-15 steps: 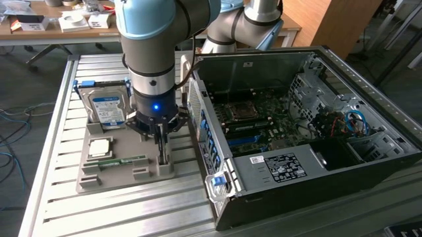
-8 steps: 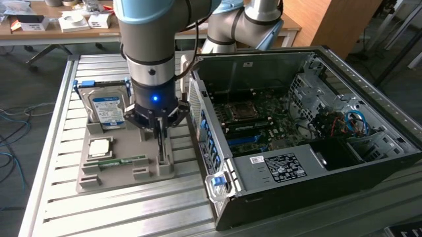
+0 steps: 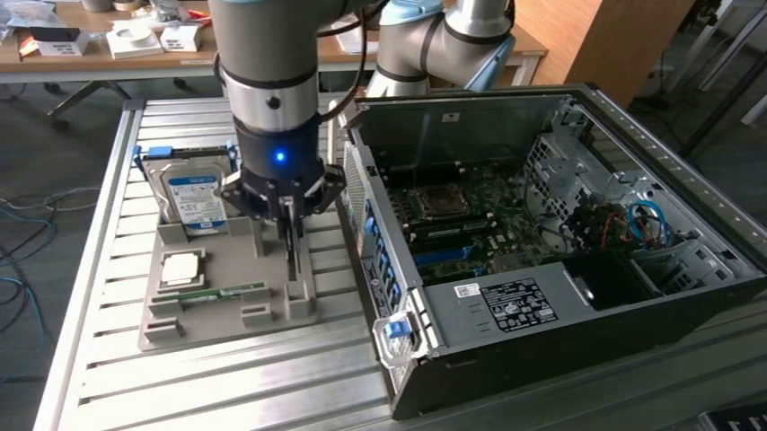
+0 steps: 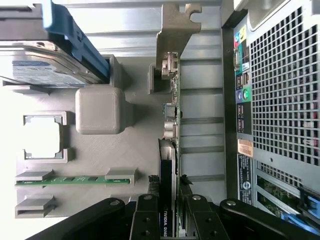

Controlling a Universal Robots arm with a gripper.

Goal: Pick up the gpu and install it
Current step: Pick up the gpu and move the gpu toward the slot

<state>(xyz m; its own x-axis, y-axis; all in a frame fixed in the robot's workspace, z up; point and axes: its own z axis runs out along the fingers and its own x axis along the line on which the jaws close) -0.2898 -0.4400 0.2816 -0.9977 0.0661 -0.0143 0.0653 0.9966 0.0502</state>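
My gripper (image 4: pixel 169 202) sits clamped on the gpu (image 4: pixel 170 122), upright in the gray holder (image 3: pixel 210 319) beside the computer case (image 3: pixel 540 314).

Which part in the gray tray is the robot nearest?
The gpu, the thin card on edge between the end effector's fingers; hard drive, chip and memory stick sit apart.

You've got fixture (image 3: pixel 228 305) on table (image 3: pixel 240 386), at the exterior view's left of PC case (image 3: pixel 576 359); gpu (image 4: pixel 170 122) stands edge-on along its case side, HDD (image 3: pixel 196 197) at far end.
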